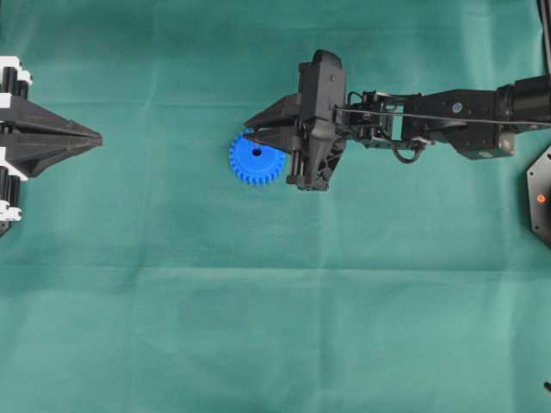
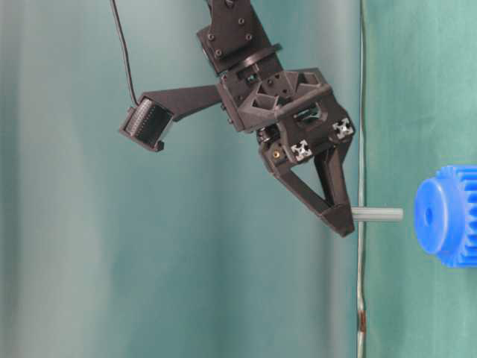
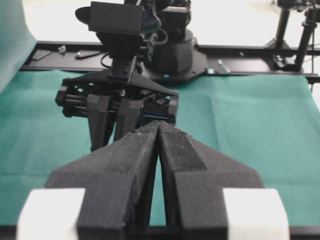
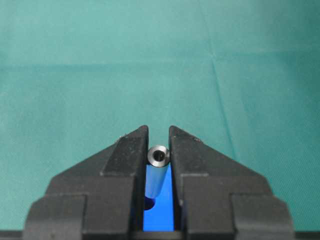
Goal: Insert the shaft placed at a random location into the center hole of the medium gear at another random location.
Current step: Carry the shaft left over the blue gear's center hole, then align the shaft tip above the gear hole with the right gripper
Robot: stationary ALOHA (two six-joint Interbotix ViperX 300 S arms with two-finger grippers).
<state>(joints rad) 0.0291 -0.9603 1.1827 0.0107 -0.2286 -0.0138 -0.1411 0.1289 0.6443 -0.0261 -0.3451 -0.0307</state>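
Observation:
The blue medium gear [image 1: 256,161] lies flat on the green cloth, its dark center hole [image 1: 256,151] showing. My right gripper [image 1: 249,129] hovers over the gear's far rim, shut on the silvery shaft [image 4: 159,156]. In the table-level view the shaft [image 2: 377,215] sticks out of the right gripper [image 2: 341,218], pointing at the gear's hub [image 2: 446,216] with a small gap between them. In the right wrist view the gear [image 4: 162,212] and its hole [image 4: 149,203] show between the fingers, below the shaft. My left gripper [image 1: 96,138] is shut and empty at the far left.
A black base plate [image 1: 540,196] with an orange dot stands at the right edge. In the left wrist view, beyond the left gripper [image 3: 159,125], the right arm [image 3: 120,95] stands before a black frame rail [image 3: 250,50] at the cloth's far edge.

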